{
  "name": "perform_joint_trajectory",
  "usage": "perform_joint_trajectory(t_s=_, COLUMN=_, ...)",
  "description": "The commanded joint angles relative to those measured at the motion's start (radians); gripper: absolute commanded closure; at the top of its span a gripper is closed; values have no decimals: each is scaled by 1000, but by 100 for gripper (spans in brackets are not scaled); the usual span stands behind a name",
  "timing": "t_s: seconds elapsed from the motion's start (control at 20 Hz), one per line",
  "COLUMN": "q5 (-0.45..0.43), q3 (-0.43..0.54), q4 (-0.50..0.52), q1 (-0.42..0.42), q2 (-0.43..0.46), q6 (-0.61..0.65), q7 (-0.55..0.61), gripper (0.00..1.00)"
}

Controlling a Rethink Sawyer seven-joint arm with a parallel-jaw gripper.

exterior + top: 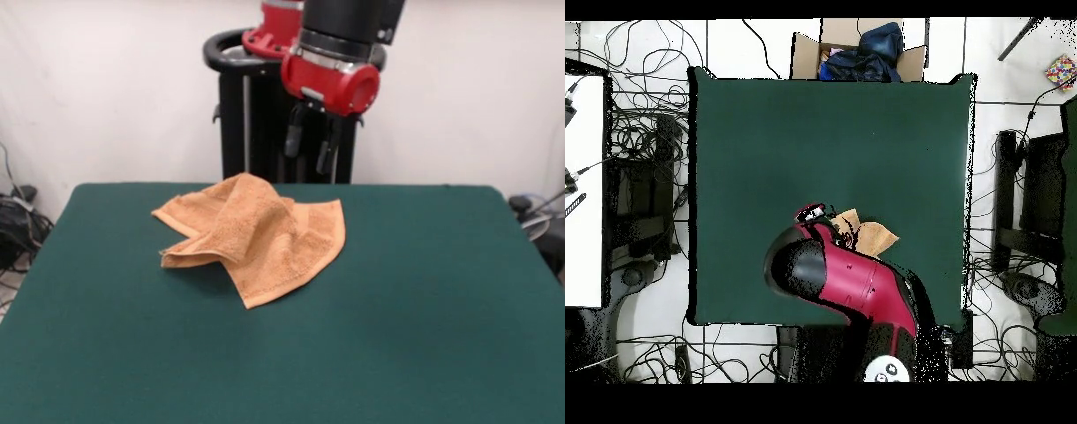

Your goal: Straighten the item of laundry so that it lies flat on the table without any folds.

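Green table (pixel 424 300) bears crumpled, folded towel (pixel 260 234); end effector (pixel 311 150) above, fingers parted, empty; white wall (pixel 106 88) behind.

Bare table (pixel 424 318) is lying open all around. Only the rumpled towel (pixel 256 234) is sitting in the way.

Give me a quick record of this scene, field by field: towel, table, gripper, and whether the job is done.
towel: orange-tan towel, crumpled, one part folded over the rest, lying toward the table's far side in the front view
table: dark green table, towel the only thing on it
gripper: gripper open, hanging above the towel, not touching it
overhead view: arm covers most of the towel
job: not done, folds remain
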Motion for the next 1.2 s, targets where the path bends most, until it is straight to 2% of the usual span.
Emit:
perform_joint_trajectory(t_s=0.05, q5=-96, q3=28, q4=-16, q1=-44, q2=112, q6=-34, q7=10, gripper=0)
perform_joint_trajectory(t_s=0.25, q5=-149, q3=129, q4=32, q1=-143, q2=139, q6=-183, q7=12, gripper=0)
perform_joint_trajectory(t_s=0.4, q5=-169, q3=169, q4=54, q1=-180, q2=146, q6=-208, q7=36, gripper=0)
perform_joint_trajectory(t_s=0.5, q5=-174, q3=153, q4=59, q1=-165, q2=119, q6=-171, q7=44, gripper=0)
perform_joint_trajectory(t_s=0.7, q5=-148, q3=146, q4=123, q1=-139, q2=-29, q6=-81, q7=63, gripper=0)
perform_joint_trajectory(t_s=0.85, q5=-116, q3=131, q4=196, q1=-116, q2=-190, q6=-15, q7=80, gripper=0)
perform_joint_trajectory(t_s=0.95, q5=-81, q3=139, q4=250, q1=-99, q2=-280, q6=-22, q7=121, gripper=0)
perform_joint_trajectory(t_s=1.05, q5=-39, q3=153, q4=272, q1=-82, q2=-331, q6=36, q7=142, gripper=0)
perform_joint_trajectory(t_s=1.2, q5=8, q3=144, q4=247, q1=-49, q2=-340, q6=223, q7=159, gripper=0)
